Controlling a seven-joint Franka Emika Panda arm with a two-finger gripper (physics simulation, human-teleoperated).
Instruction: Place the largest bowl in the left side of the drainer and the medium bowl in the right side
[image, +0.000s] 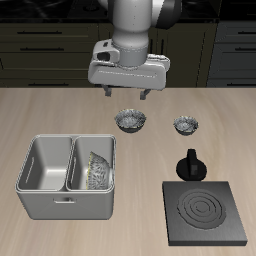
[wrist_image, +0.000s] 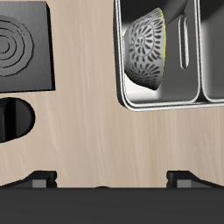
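Exterior view: wooden table (image: 60, 115), dark cabinets (image: 50, 50).

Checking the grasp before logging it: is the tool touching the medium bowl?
Apart. In the exterior view the tool hangs above the medium bowl, with bare tabletop visible between fingertips and rim.

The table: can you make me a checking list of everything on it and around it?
Surface: light wooden table, no spills seen.
Job's things: largest bowl lies tilted in the drainer compartment nearer the stove plate; the other compartment holds nothing; medium bowl sits upright on the table, farther back.
Clutter: smallest bowl beside the medium bowl; black stove plate near the front edge; small black object just behind it, kind unclear.
Grippers: end effector open and empty, above the medium bowl.
Cables: nothing seen.
Surroundings: dark cabinets behind the table.
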